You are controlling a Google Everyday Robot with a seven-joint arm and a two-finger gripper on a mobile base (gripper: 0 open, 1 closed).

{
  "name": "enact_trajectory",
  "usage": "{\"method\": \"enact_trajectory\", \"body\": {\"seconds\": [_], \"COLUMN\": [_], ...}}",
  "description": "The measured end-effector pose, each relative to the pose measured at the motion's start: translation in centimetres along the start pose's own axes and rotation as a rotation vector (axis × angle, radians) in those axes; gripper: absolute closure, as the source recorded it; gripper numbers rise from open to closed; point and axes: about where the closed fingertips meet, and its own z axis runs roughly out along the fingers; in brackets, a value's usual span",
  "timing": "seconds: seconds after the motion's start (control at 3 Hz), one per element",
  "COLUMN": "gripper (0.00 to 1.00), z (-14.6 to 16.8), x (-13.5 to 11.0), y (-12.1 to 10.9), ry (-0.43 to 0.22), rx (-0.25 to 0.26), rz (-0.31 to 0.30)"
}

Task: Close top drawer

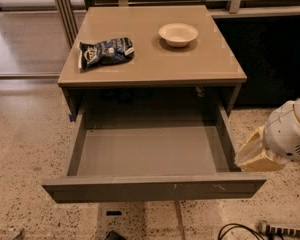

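Observation:
The top drawer [150, 186] is pulled far out of the grey-brown cabinet. It is wide, shallow and empty inside. Its flat front has small pale scratches near the right end. My gripper [254, 156] is at the drawer's right side, just beyond its right wall and near the front corner. Its pale tan end shows below the white rounded arm housing [290, 134].
On the cabinet top [210, 59] lie a dark chip bag [106, 51] at the left and a white bowl [178, 34] at the back right. A speckled floor surrounds the cabinet. Cables [240, 231] lie on the floor at bottom right. Dark furniture stands behind at the right.

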Motion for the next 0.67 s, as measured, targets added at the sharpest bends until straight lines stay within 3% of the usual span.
{"method": "enact_trajectory", "body": {"seconds": [0.33,0.67], "gripper": [1.00,1.00], "z": [0.0,1.0], "x": [0.0,1.3], "y": [0.0,1.4], "ry": [0.000,-0.015], "rx": [0.000,0.001], "rz": [0.000,0.046]}}
